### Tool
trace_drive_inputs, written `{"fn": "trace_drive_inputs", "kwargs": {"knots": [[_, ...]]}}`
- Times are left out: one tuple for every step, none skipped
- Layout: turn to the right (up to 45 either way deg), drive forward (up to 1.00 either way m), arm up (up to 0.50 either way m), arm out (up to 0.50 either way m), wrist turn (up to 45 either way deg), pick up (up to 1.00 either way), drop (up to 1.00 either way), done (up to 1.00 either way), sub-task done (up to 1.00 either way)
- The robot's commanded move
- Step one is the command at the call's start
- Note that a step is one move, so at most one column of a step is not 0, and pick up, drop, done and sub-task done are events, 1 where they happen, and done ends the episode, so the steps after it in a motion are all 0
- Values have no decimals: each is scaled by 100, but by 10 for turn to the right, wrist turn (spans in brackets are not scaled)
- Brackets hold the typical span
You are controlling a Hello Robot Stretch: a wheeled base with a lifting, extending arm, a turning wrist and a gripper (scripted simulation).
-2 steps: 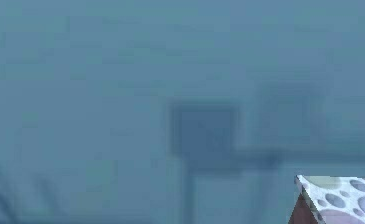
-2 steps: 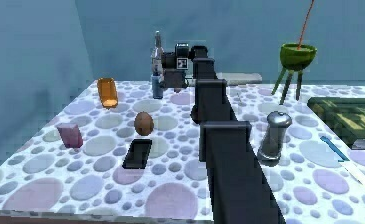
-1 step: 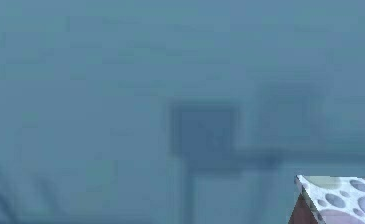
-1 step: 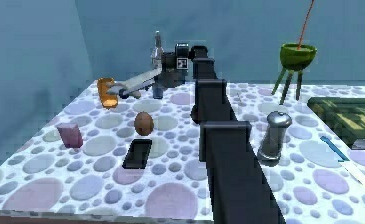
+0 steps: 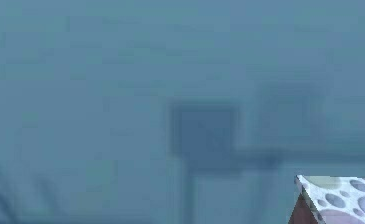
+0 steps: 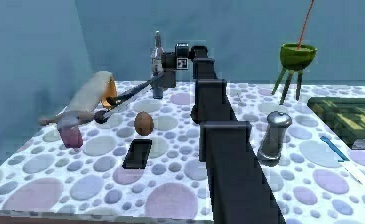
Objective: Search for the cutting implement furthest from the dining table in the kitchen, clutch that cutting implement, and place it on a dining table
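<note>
The dining table (image 6: 90, 185), covered in a cloth of pale round spots, spans the arm side view, and its corner (image 5: 335, 195) shows at the forward view's bottom right. The dark arm reaches out over the table to my gripper (image 6: 157, 68) near the far edge. The gripper's long thin dark fingers slant down and left above the cloth. I cannot tell whether the gripper holds anything.
On the table lie a brown egg (image 6: 144, 122), a flat dark phone (image 6: 138, 153), a metal shaker (image 6: 275, 135), a green pot on legs (image 6: 296, 56) and a green patterned slab (image 6: 345, 110). A blue-grey wall (image 5: 110, 90) stands ahead.
</note>
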Motion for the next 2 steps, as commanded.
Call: {"fn": "trace_drive_inputs", "kwargs": {"knots": [[0,0,0,0,-390,0,0,0,0],[0,0,0,-44,0,0,0,0,0]]}}
